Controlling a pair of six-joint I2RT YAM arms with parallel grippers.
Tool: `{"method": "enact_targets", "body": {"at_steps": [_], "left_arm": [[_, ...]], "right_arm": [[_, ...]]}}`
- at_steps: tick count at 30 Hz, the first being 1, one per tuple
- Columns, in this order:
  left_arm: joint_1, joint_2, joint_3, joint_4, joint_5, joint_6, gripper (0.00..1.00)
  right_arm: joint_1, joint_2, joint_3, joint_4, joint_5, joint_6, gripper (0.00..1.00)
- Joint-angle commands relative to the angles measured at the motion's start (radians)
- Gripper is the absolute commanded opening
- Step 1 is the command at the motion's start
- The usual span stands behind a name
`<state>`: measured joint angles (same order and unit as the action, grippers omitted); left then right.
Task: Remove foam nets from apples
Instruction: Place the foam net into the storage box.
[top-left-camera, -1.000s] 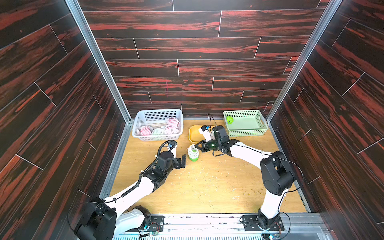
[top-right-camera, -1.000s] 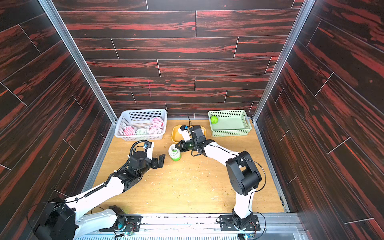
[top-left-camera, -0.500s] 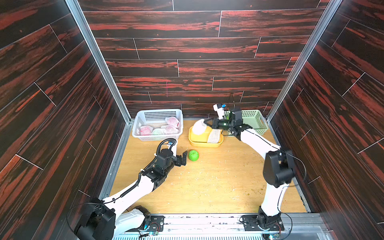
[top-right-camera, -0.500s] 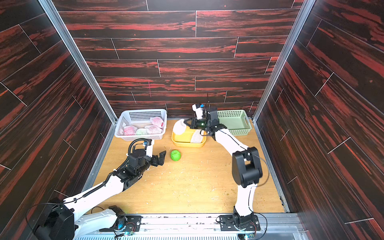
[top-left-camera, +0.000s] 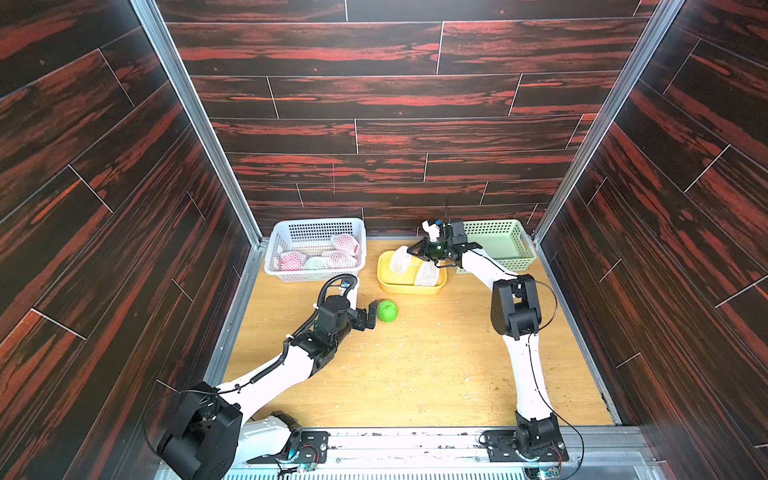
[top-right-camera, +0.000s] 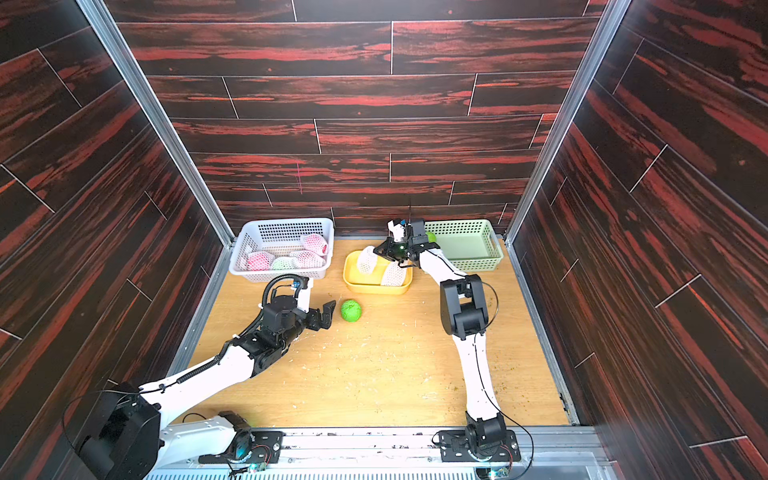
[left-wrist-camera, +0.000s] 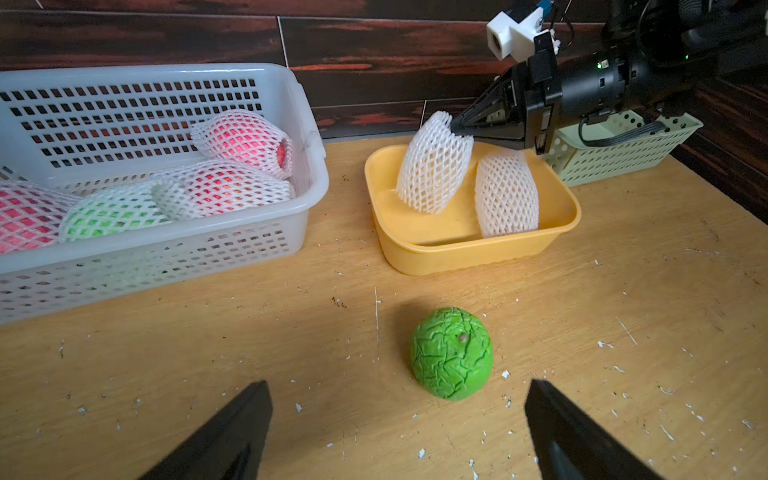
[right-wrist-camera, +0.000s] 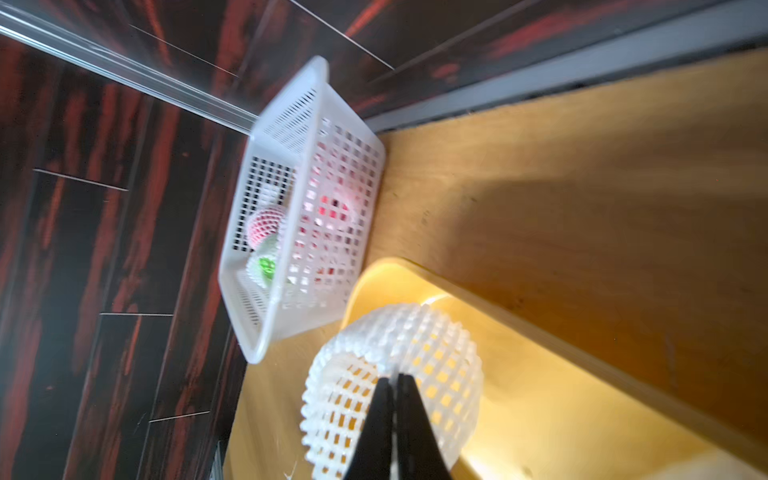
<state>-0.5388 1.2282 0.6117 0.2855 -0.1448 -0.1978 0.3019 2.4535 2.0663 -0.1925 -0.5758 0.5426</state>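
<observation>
the foam net (left-wrist-camera: 434, 166), clamped in the right pincer (right-wrist-camera: 392, 380) (left pincer (left-wrist-camera: 397, 385) apart), could be snagged at release and dragged off the yellow tray (left-wrist-camera: 419, 253).

**Fig.** We show a bare green apple (left-wrist-camera: 451, 353), skin crazed, on the bench (left-wrist-camera: 623, 291); a second apple (top-right-camera: 431, 237) in the green basket (top-right-camera: 478, 262); two empty foam nets (left-wrist-camera: 506, 193) in the yellow tray (left-wrist-camera: 457, 253), the tilted net (left-wrist-camera: 434, 166) pinched at its rim by the right tool (left-wrist-camera: 454, 126); four netted apples (left-wrist-camera: 245, 139), three red, in the white basket (left-wrist-camera: 166, 253).

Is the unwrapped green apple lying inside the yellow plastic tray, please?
No, the round green apple rests on the wooden table, outside the yellow plastic tray.
</observation>
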Motion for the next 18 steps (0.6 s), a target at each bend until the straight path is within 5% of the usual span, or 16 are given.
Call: {"method": "enact_targets", "body": {"at_steps": [1, 6, 18], "left_arm": [[0.001, 0.008, 0.025, 0.032, 0.009, 0.010, 1.00], [0.003, 0.028, 0.033, 0.033, 0.011, 0.010, 1.00], [0.002, 0.001, 0.022, 0.014, -0.012, 0.018, 1.00]], "right_arm": [[-0.003, 0.001, 0.028, -0.118, 0.086, -0.084, 0.25], [-0.004, -0.077, -0.008, -0.162, 0.182, -0.159, 0.47], [0.001, -0.313, -0.064, -0.316, 0.484, -0.350, 0.48]]}}
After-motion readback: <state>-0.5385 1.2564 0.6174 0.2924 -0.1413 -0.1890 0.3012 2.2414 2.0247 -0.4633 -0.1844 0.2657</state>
